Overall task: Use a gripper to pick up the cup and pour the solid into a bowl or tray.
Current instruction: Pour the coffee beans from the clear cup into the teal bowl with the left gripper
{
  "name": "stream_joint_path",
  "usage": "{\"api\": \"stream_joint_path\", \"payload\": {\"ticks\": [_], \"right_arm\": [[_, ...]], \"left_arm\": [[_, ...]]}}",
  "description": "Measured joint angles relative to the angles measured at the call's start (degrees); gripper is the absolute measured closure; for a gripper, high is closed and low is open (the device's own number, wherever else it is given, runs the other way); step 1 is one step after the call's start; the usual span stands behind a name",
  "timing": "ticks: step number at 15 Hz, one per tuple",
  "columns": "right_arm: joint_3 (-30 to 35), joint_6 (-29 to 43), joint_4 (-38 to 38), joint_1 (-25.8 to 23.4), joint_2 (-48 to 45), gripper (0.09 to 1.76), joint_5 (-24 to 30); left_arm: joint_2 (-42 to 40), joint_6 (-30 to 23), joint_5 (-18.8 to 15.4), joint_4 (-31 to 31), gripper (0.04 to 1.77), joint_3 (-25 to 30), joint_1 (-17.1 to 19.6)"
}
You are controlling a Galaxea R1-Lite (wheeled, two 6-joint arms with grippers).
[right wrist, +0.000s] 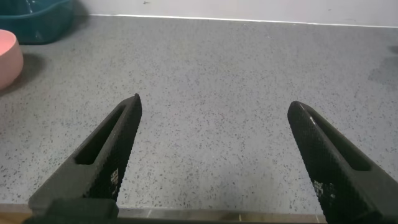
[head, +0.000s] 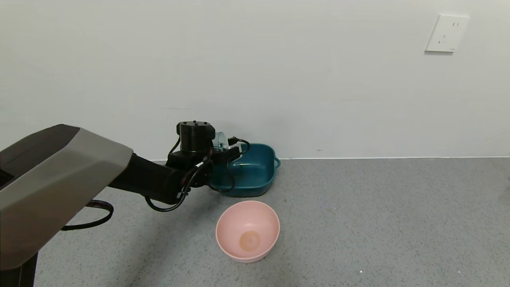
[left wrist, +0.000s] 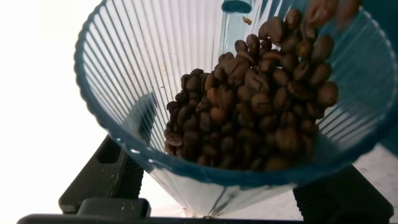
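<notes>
My left gripper (head: pixel 223 149) is shut on the cup (head: pixel 219 142) and holds it tipped on its side over the near-left rim of the dark teal basin (head: pixel 255 175), which stands by the wall. In the left wrist view the ribbed translucent cup (left wrist: pixel 143 81) fills the frame, with the brown pellets (left wrist: pixel 255 106) heaped toward its mouth and sliding to the rim. A black finger (left wrist: pixel 106 180) shows on either side of the cup. My right gripper (right wrist: pixel 214 106) is open and empty above bare table top; it is out of the head view.
A round pale pink bowl (head: pixel 247 230) stands on the grey speckled table top just in front of the basin; its edge (right wrist: pixel 9 56) also shows in the right wrist view, beside the basin's corner (right wrist: pixel 37 22). White wall behind with a socket (head: pixel 447 34).
</notes>
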Motion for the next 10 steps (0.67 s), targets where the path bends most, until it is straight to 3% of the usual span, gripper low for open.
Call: {"api": "stream_joint_path", "payload": {"ticks": [4, 10], "right_arm": [[0.0, 0.0, 0.0, 0.0, 0.0, 0.14, 0.0], [0.0, 0.0, 0.0, 0.0, 0.0, 0.14, 0.0]], "left_arm": [[0.7, 5.6, 0.0, -3.5, 0.49, 0.2, 0.4], [1.6, 9.5, 2.0, -3.8, 0.49, 0.7, 0.3]]}}
